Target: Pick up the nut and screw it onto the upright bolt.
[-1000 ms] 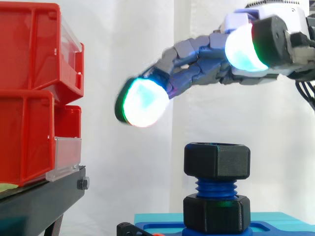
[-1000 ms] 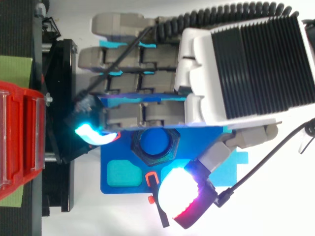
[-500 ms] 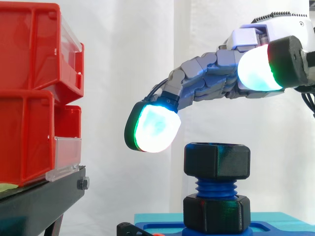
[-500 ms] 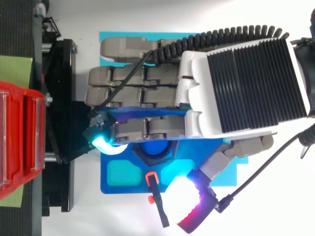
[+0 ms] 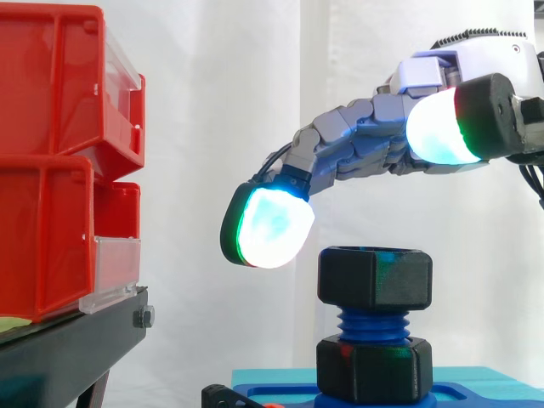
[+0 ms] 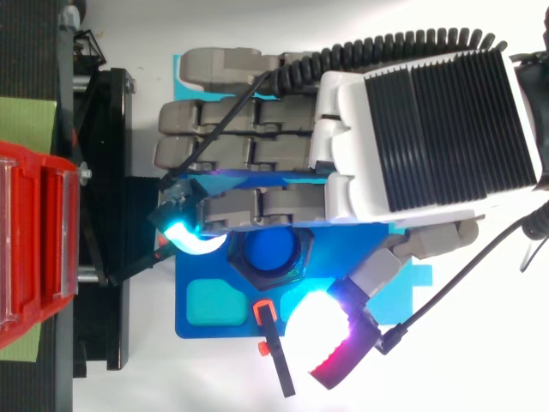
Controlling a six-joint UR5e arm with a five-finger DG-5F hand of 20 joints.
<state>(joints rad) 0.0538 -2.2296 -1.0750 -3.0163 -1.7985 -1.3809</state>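
Robot hand (image 5: 357, 140) lowered | fingers relaxed | above nut (image 5: 375, 277) on bolt (image 5: 371, 324)

I see the black hex nut (image 5: 374, 276) sitting level on the top of the upright blue bolt (image 5: 372, 324). It is below the hand (image 5: 357, 149) and clear of it, just under the lowest glowing fingertip (image 5: 270, 228) and to its right in the side view. A few bare blue threads show beneath the nut, down to a second black hex nut (image 5: 371, 368) at the bolt's foot. From above, the bolt's round blue end shows inside the nut's hexagon, between the fingers and the thumb (image 6: 330, 339).
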